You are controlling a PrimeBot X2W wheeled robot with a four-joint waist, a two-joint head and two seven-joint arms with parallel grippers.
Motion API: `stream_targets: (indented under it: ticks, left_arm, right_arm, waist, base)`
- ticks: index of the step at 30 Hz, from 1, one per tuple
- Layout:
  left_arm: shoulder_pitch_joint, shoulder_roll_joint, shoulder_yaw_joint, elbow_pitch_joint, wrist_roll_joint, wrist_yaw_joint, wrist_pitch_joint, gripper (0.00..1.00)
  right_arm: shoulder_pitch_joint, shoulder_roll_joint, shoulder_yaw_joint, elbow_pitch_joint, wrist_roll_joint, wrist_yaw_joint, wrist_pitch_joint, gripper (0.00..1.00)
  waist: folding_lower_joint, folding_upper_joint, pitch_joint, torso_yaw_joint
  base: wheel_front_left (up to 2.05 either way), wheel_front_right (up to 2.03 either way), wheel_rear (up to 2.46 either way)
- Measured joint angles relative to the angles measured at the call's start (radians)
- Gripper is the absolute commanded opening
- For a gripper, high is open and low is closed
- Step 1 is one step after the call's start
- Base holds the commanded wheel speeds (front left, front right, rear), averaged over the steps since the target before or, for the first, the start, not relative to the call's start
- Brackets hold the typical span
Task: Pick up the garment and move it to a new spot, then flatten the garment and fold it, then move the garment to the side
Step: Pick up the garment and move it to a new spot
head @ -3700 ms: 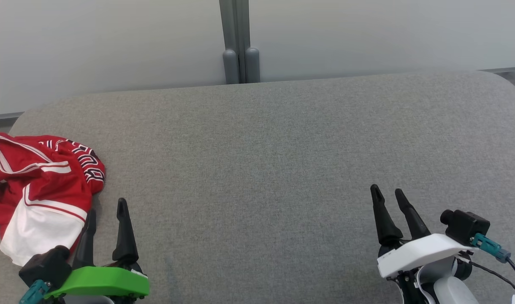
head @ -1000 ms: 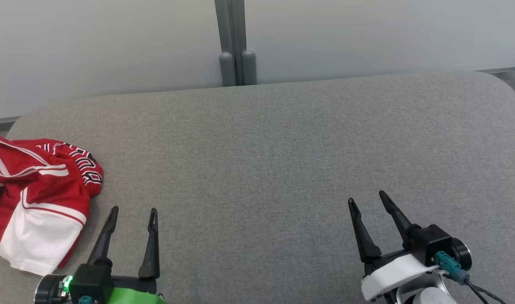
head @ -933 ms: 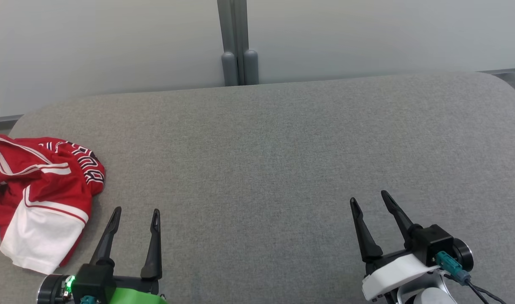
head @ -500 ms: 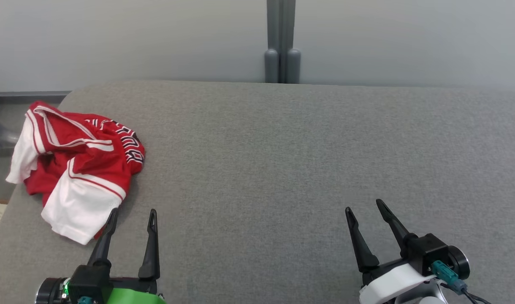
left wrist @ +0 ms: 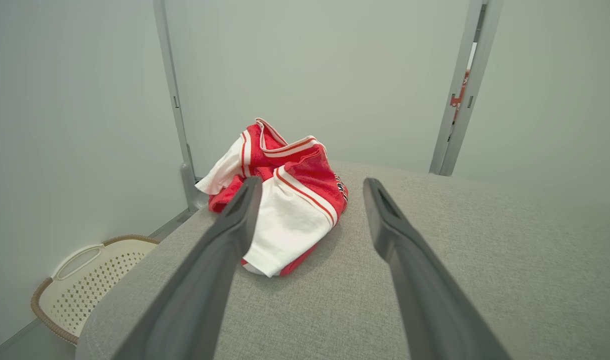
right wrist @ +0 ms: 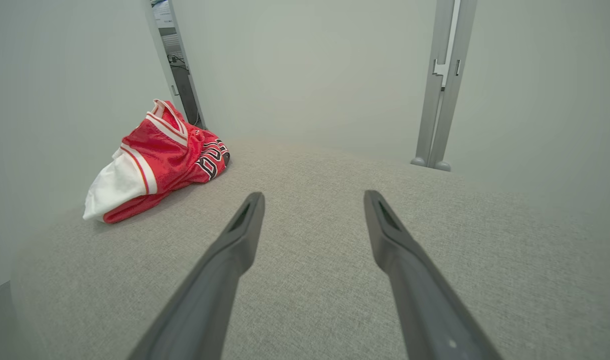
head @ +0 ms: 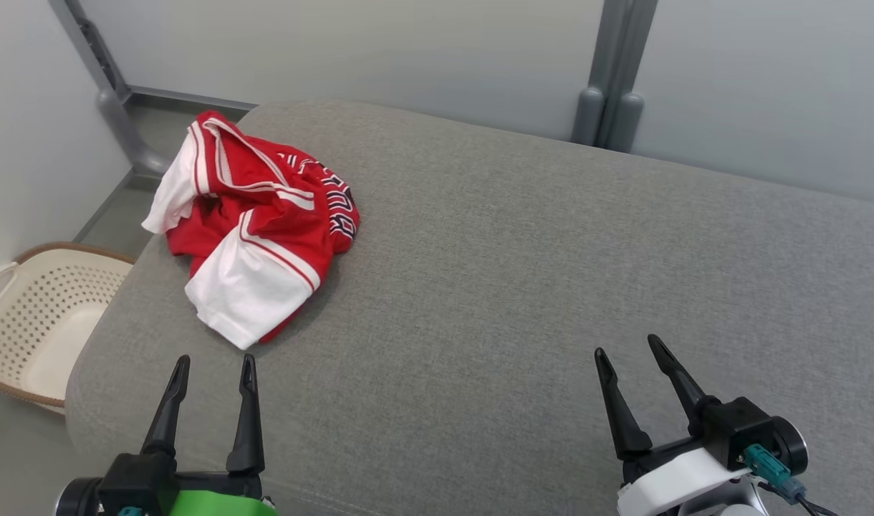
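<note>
The garment [head: 254, 222] is a red and white jersey with black lettering, crumpled in a heap near the far left corner of the grey cushioned surface [head: 523, 272]. It also lies ahead in the left wrist view [left wrist: 285, 195] and at the left in the right wrist view [right wrist: 155, 160]. My left gripper [head: 213, 362] stands open a short way in front of the garment, with nothing between its fingers. My right gripper [head: 627, 345] is open and empty over the near right part of the surface, far from the garment.
A cream perforated laundry basket [head: 29, 315] sits on the floor beside the surface's left end. Pale wall panels with grey posts [head: 609, 86] stand behind the surface. A wide stretch of bare grey fabric lies between the garment and my right gripper.
The head camera has turned left, so the garment now sits nearer the picture's middle and the basket has come into view. Both grippers stay open; the garment lies as before.
</note>
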Motion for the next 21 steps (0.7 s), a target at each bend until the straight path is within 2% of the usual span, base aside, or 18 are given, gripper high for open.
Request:
stream_targets:
  ticks: [9,16,21]
  left_arm:
    - [-0.001,0.000,-0.007,-0.013,-0.010,0.019,0.000,1.00]
    - [-0.020,0.000,-0.025,-0.011,-0.026,0.032,0.000,1.00]
    - [-0.116,0.000,-0.035,0.014,-0.026,0.044,0.000,1.00]
  right_arm:
    - [-0.009,0.000,-0.008,-0.005,-0.018,0.000,0.000,1.00]
    - [-0.014,0.000,-0.002,-0.011,-0.032,0.000,0.000,1.00]
    - [-0.040,0.000,-0.006,-0.019,-0.072,0.000,0.000,1.00]
  waist:
    - [0.0000,0.0000,0.025,0.085]
    - [0.0000,0.0000,0.057,0.101]
    - [0.0000,0.0000,0.102,0.099]
  base:
    - [0.00,0.00,0.00]
    - [0.00,0.00,0.00]
    - [0.00,0.00,0.00]
